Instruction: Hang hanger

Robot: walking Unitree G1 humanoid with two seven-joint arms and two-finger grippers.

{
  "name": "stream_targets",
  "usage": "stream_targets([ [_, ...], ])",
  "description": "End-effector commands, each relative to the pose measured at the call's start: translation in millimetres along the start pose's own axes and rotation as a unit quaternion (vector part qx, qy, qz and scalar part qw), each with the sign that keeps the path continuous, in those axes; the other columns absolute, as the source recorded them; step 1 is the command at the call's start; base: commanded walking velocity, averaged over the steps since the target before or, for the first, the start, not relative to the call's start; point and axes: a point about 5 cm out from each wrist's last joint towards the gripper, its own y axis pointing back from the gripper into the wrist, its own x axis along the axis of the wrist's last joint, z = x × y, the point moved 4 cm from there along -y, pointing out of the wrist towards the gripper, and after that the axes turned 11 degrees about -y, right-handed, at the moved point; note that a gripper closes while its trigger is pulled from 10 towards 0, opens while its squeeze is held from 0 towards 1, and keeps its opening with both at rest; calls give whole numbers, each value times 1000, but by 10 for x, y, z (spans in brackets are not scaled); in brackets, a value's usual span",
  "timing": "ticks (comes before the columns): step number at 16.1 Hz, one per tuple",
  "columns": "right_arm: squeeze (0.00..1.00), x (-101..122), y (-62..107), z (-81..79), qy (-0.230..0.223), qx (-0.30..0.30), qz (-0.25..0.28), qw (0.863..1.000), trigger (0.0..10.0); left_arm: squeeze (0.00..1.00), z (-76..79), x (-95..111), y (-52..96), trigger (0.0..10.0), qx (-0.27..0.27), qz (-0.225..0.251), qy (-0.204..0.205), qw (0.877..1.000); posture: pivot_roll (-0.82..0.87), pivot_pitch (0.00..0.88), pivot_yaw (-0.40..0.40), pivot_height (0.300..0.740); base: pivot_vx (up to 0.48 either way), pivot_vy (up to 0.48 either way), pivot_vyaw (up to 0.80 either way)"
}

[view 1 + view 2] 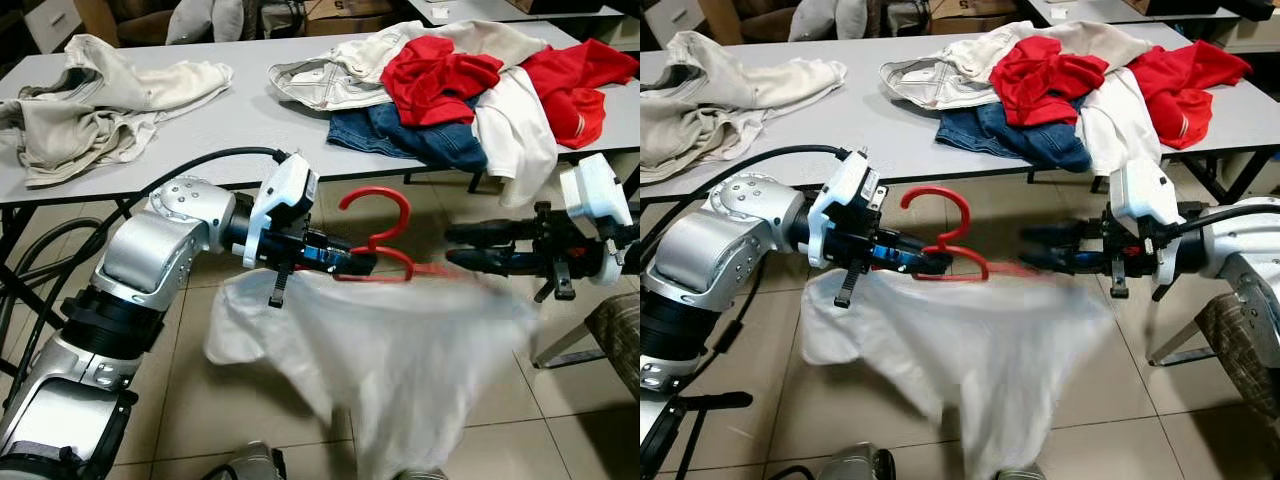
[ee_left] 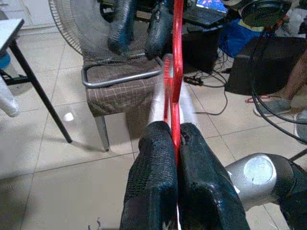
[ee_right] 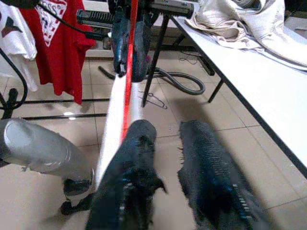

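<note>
A grey table (image 1: 250, 120) heaped with clothes (image 1: 450, 90) spans the frame's top. At centre, over bare floor tiles (image 1: 190, 400), the left gripper (image 1: 355, 263) is clenched on the red hanger (image 1: 380, 225) carrying a white garment (image 1: 390, 350). At right, the right gripper (image 1: 465, 247) is released, fingers parted.

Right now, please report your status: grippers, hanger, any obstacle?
Left gripper shut on red hanger. Right gripper open beside its far end. White garment hangs on it. Table ahead.

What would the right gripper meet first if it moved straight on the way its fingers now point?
Probably the red hanger and its white garment: the right gripper, fingers apart, points along the bar toward the left gripper, which is clamped on the hanger. Depth is uncertain.
</note>
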Motion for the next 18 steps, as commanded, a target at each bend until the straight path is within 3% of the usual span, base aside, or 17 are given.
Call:
stream_targets([
  [1, 1000, 83, 31, -2, 15, 0, 2, 1000, 10000, 0, -21, 36, 24, 0, 2, -6, -12, 1000, -132, 0, 57, 740, 0, 0, 0],
  [14, 1000, 137, 54, 4, 10, -1, 11, 1000, 10000, 0, -24, 30, 28, 0, 2, -8, -12, 1000, -134, 0, 59, 740, 0, 0, 0],
  [16, 1000, 212, -442, -5, 1, 39, 50, 998, 10000, 0, -92, -197, 12, 0, 44, -47, -5, 998, -133, 0, 48, 740, 0, 0, 0],
  [18, 1000, 97, -542, -40, -13, 27, 60, 998, 10000, 0, -9, -359, 91, 0, 53, -68, 13, 996, -136, 0, 51, 740, 0, 0, 0],
])
